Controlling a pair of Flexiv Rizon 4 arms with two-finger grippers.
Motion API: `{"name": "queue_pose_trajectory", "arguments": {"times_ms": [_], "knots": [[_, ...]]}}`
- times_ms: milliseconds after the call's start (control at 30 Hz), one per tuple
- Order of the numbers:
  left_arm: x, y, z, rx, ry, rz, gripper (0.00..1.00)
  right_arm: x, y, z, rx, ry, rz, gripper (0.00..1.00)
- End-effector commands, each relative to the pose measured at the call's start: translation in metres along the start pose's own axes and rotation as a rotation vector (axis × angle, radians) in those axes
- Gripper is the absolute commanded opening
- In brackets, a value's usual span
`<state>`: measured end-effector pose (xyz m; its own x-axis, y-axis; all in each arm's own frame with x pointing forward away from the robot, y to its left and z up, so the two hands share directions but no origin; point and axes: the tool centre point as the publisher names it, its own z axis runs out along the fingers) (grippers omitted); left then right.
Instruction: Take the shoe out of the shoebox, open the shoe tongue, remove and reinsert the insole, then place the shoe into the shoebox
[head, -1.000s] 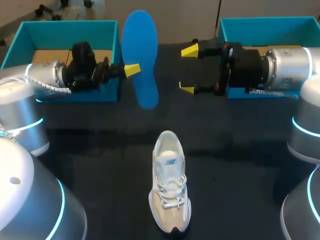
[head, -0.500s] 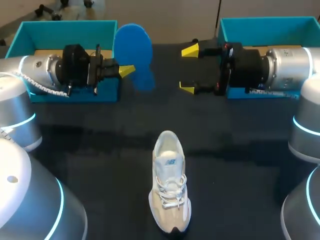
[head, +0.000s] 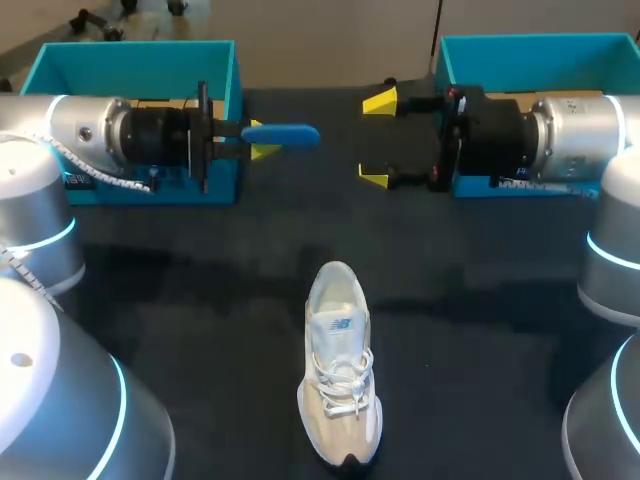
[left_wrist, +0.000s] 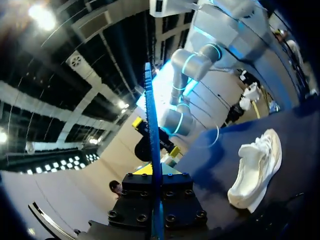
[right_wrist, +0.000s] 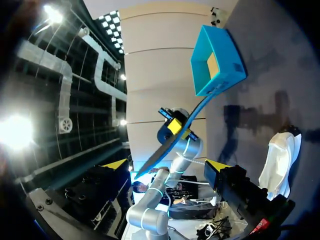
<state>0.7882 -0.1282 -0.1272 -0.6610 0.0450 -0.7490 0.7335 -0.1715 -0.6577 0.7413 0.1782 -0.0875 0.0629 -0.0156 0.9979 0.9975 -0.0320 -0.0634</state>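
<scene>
Shoe: the shoe (head: 340, 375) lies on the table (head: 200, 300) at 6 o'clock, toe toward the robot, opening toward 12 o'clock, outside both boxes.
Insole: the blue insole (head: 288, 134) hangs in the air, steeply tilted and end-on, at 11 o'clock of the shoe and well apart from it.
Left gripper: the left gripper (head: 258, 140) pinches 1 long side of the insole, jaws nearly closed on its thin edge.
Right gripper: the right gripper (head: 378, 140) sits at 1 o'clock of the shoe, jaws wide apart, holding nothing, facing the insole's free long side.
Boxes: the left box (head: 140, 47) is at 10 o'clock, the right box (head: 530, 40) at 2 o'clock.
Risk 1: the thin side grip may let the floppy insole sag or twist on the way down.
Risk 2: the shoe is loose on the table; a push from the insole could slide or tip it unless the right gripper steadies it.
Risk 3: a collapsed tongue could snag the insole's tip, so it buckles rather than seating flat.
Risk 4: both arms meet near 12 o'clock, so their tips could collide.
</scene>
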Motion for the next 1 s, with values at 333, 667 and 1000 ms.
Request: {"name": "queue_pose_trajectory", "arguments": {"times_ms": [333, 667, 1000], "knots": [[-0.002, 0.001, 0.004, -0.085, 0.080, 0.477, 0.00, -0.001, 0.001, 0.002, -0.001, 0.000, 0.000, 1.00], [-0.007, 0.016, 0.014, -0.140, 0.023, 0.686, 0.00, -0.001, 0.001, 0.002, -0.001, 0.000, 0.000, 1.00], [-0.014, 0.020, 0.024, -0.145, 0.043, 0.739, 0.00, -0.001, 0.001, 0.002, -0.001, 0.000, 0.000, 1.00]]}}
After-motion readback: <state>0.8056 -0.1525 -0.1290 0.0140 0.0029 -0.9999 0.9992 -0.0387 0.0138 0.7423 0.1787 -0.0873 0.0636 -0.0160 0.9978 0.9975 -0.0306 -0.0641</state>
